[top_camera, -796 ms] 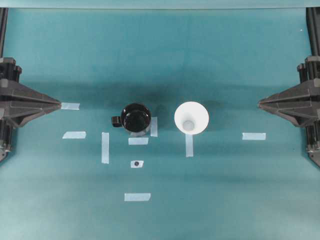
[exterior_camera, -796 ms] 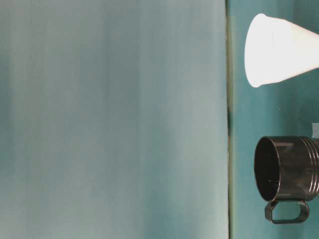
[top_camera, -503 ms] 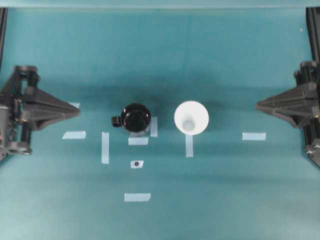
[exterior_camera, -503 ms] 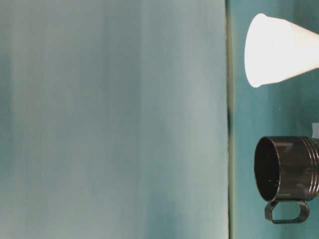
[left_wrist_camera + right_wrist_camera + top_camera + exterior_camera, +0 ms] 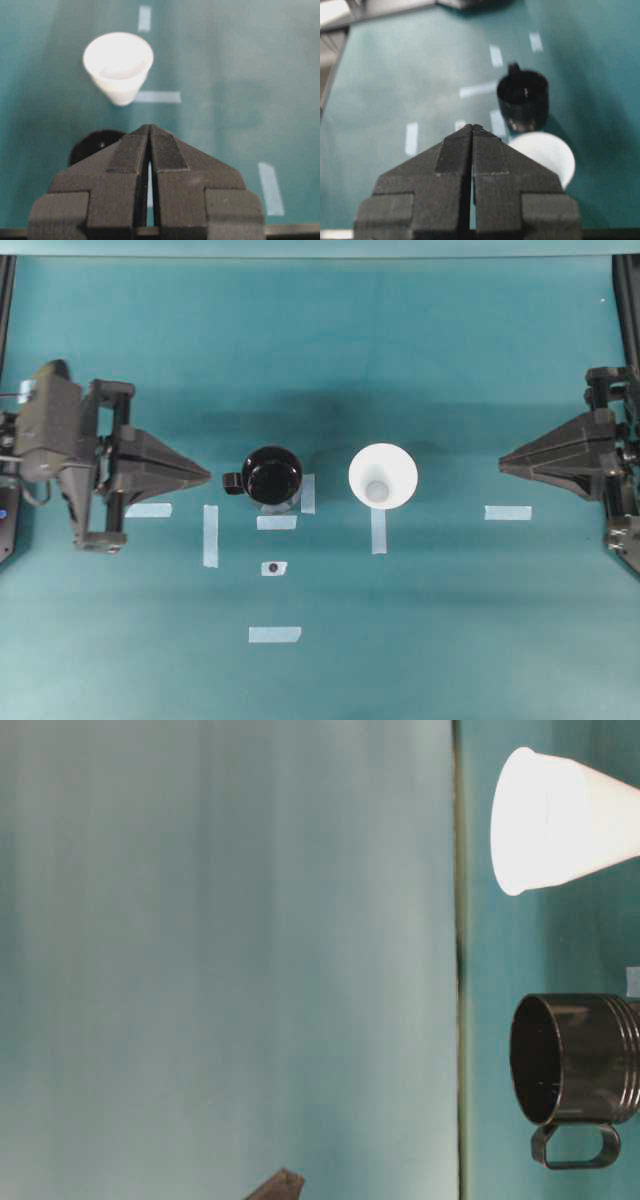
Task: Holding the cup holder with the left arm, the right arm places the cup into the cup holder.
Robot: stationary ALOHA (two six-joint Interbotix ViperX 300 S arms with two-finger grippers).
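Note:
The glossy black cup holder (image 5: 272,476) stands upright at the table's middle, its small handle (image 5: 231,482) pointing left. Right of it the white cup (image 5: 383,476) stands upright, apart from the holder. My left gripper (image 5: 207,476) is shut and empty, its tip just left of the handle without touching. My right gripper (image 5: 502,462) is shut and empty, well right of the cup. The left wrist view shows the shut left gripper (image 5: 150,126) over the cup holder (image 5: 92,146), with the cup (image 5: 118,63) beyond. In the right wrist view the cup (image 5: 547,154) lies partly behind the right gripper (image 5: 472,127).
Several pale tape strips mark the teal cloth around the cup holder, such as one (image 5: 210,535) left of it, another (image 5: 275,634) nearer the front and one (image 5: 508,512) near the right gripper. A small dark dot (image 5: 273,567) sits on a tape piece.
The left arm has swung in from the left edge, its shut tip now close to the holder's handle. The right gripper has crept slightly left. Cup and holder have not moved.

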